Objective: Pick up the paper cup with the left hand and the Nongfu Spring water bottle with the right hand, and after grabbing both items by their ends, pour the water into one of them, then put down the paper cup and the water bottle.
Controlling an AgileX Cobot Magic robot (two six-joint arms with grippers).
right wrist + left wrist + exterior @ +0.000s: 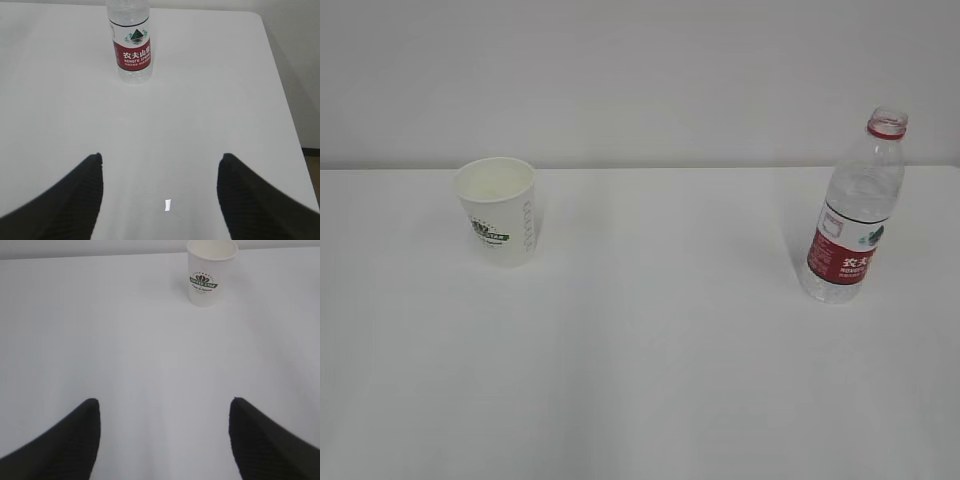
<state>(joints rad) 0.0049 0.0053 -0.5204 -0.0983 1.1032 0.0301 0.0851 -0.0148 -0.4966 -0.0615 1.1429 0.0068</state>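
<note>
Nongfu Spring water bottle (pixel 131 45) is standing upright and capless on the white table (pixel 670 350), its top getting cut off in my right wrist view. Across the table, well apart, the paper cup (pixel 498 210) is sitting upright, its contents hard to make out. I am holding my left hand (pixel 165 412) and right hand (pixel 160 167) wide apart, gripping nothing.
</note>
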